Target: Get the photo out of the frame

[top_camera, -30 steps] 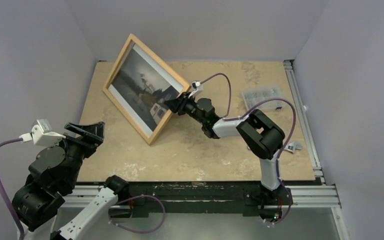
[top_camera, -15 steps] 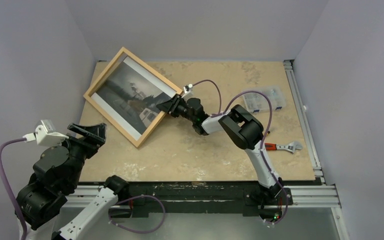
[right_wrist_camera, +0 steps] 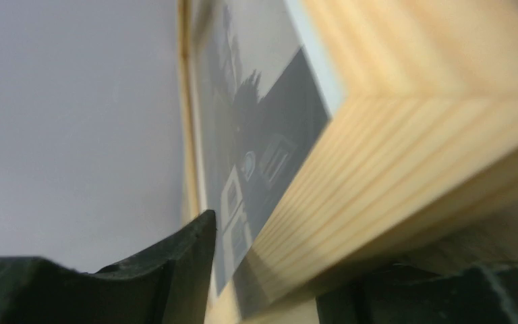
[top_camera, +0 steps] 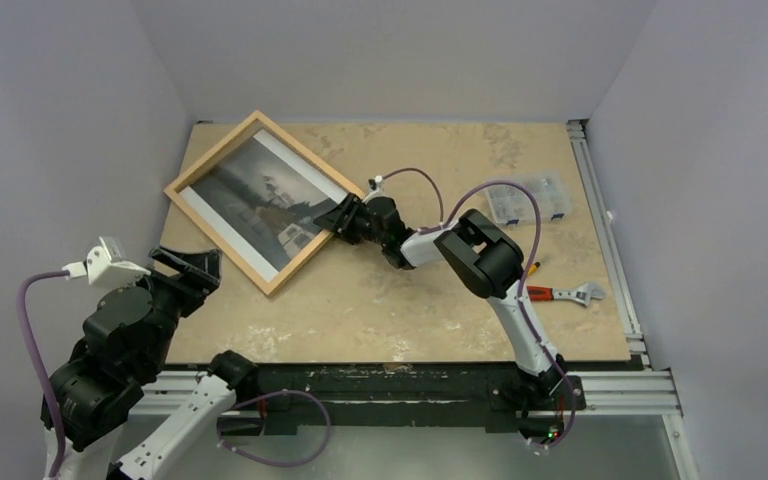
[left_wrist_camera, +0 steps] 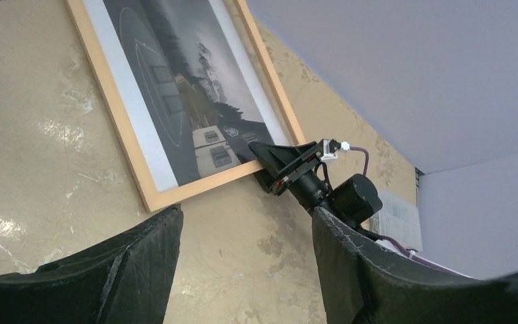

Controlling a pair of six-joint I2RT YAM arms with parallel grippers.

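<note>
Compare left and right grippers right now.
Left gripper hangs open, touching nothing; right gripper straddles a rail of the frame, grip unclear. Left gripper sits at the near-left edge of the table; right gripper is mid-table. Both point toward the frame.

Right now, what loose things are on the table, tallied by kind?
Frame: 1
Photo, in the frame: 1
Clear box: 1
Wrench: 1
Total: 4
A yellowish bit behind the right arm is too hidden to count.
</note>
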